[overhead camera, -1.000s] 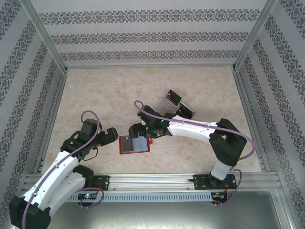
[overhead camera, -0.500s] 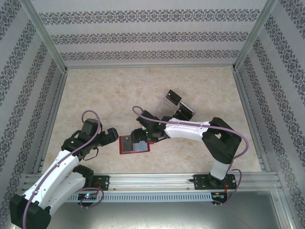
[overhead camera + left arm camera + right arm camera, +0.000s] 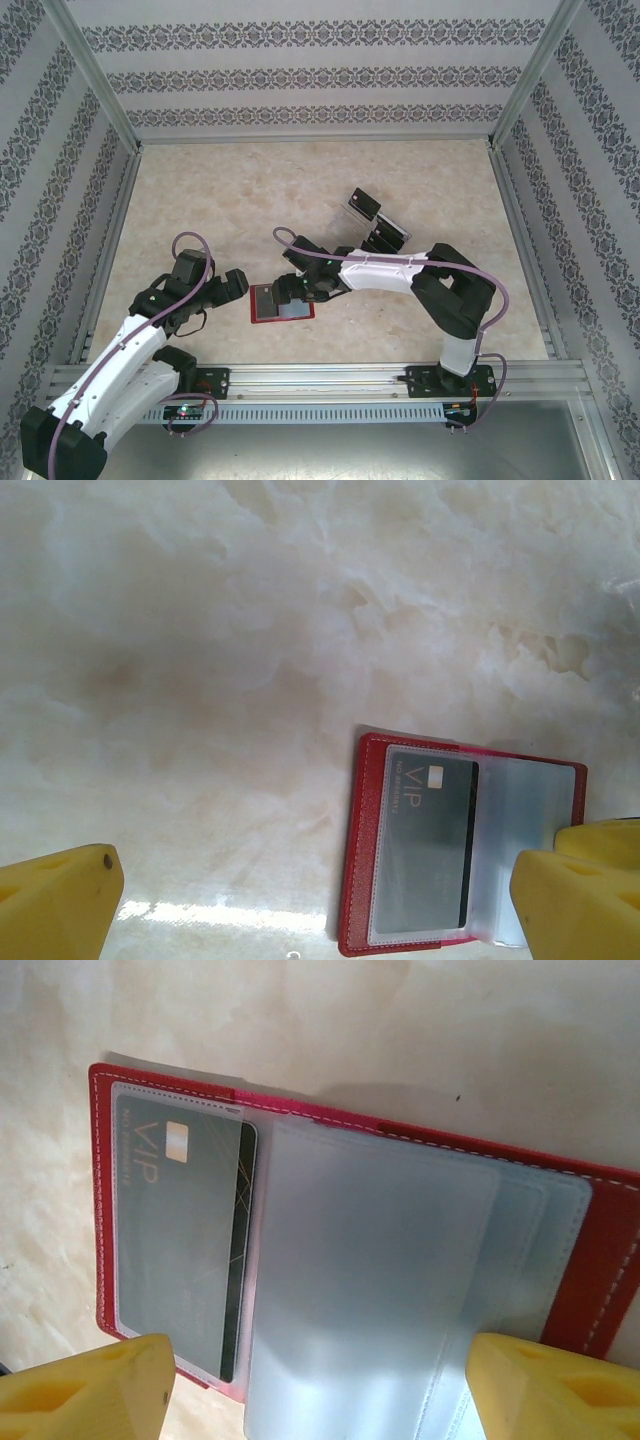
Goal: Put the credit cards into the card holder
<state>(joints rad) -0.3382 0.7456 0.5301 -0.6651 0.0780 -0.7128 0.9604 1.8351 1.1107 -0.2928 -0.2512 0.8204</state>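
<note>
The red card holder (image 3: 262, 305) lies open on the table, its clear sleeves facing up. One black credit card (image 3: 185, 1230) marked VIP sits inside the left sleeve (image 3: 430, 840). My right gripper (image 3: 296, 288) hovers open just above the card holder, its yellow fingers (image 3: 85, 1390) straddling the empty middle sleeve (image 3: 370, 1280), with nothing gripped. My left gripper (image 3: 236, 283) stands wide open just left of the card holder (image 3: 362, 880), holding nothing. Several more black credit cards (image 3: 362, 206) stand behind the right arm.
A clear plastic rack (image 3: 378, 222) holding the black cards stands behind the right arm, right of centre. Patterned walls and metal frame rails (image 3: 110, 250) close in the marble-look table on three sides. Bare tabletop (image 3: 220, 190) stretches to the far left.
The right arm has brought its gripper down over the open card holder. The left arm and the card holder have stayed put.
</note>
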